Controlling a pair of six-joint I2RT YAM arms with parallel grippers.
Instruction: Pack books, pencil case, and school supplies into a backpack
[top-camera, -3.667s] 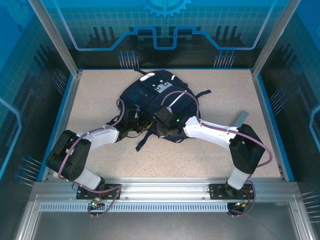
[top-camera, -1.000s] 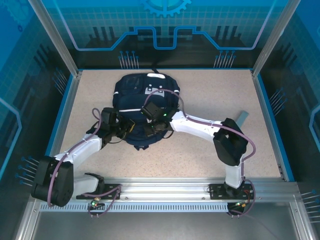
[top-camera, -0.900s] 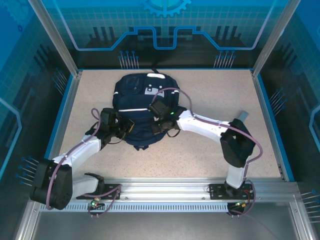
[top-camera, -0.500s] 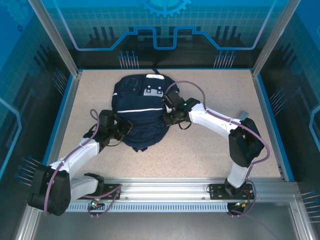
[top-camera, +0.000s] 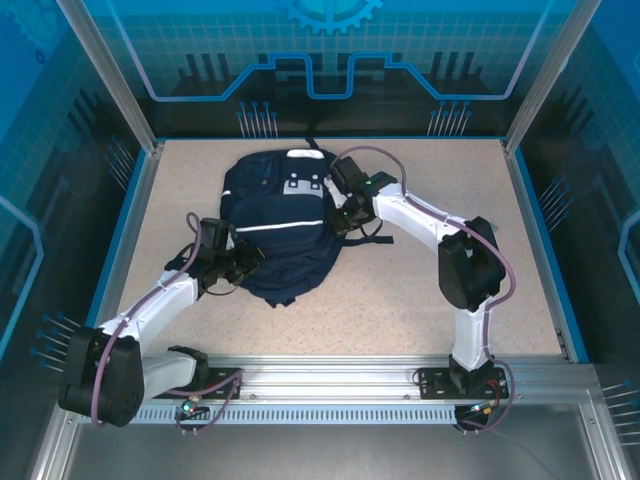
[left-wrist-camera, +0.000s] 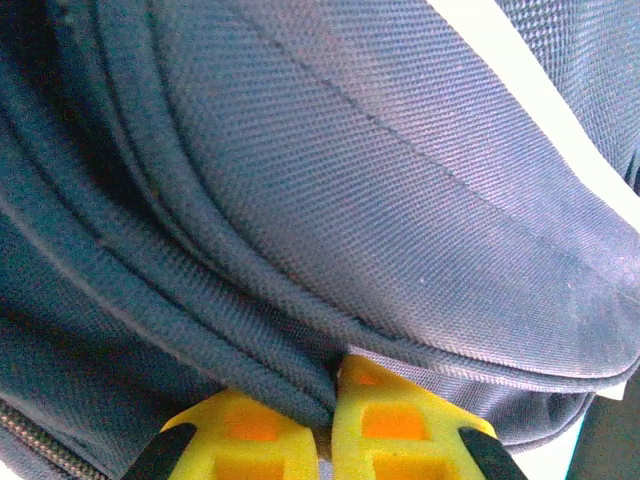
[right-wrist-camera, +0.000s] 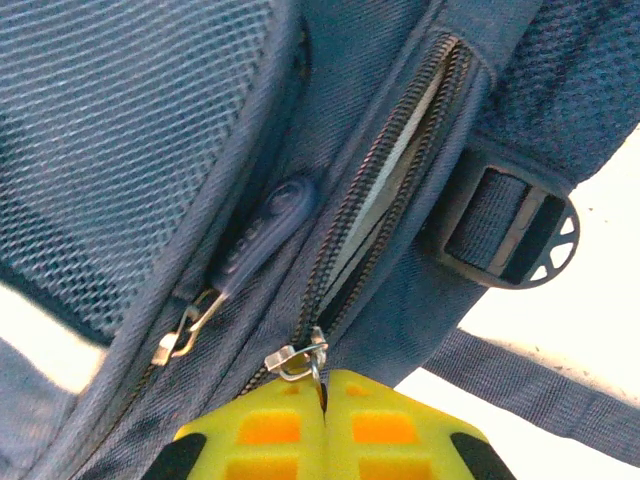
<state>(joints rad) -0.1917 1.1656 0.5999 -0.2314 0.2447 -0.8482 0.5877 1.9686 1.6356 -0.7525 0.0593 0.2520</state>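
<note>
Right gripper, at the bottom centre of its wrist view, is pinched tight on the metal zipper pull of the backpack. Above it the zipper gapes slightly, with a plastic buckle to its right. Left gripper is clamped on a fold of the backpack's piped seam. From above, the backpack lies left of centre on the counter, between both arms

Right gripper: yellow jaws pressed together, pinching metal zipper pull of backpack. Zipper track above gaped slightly, pale edge inside. Rubber tab of second pull lay left; plastic buckle right.
</note>
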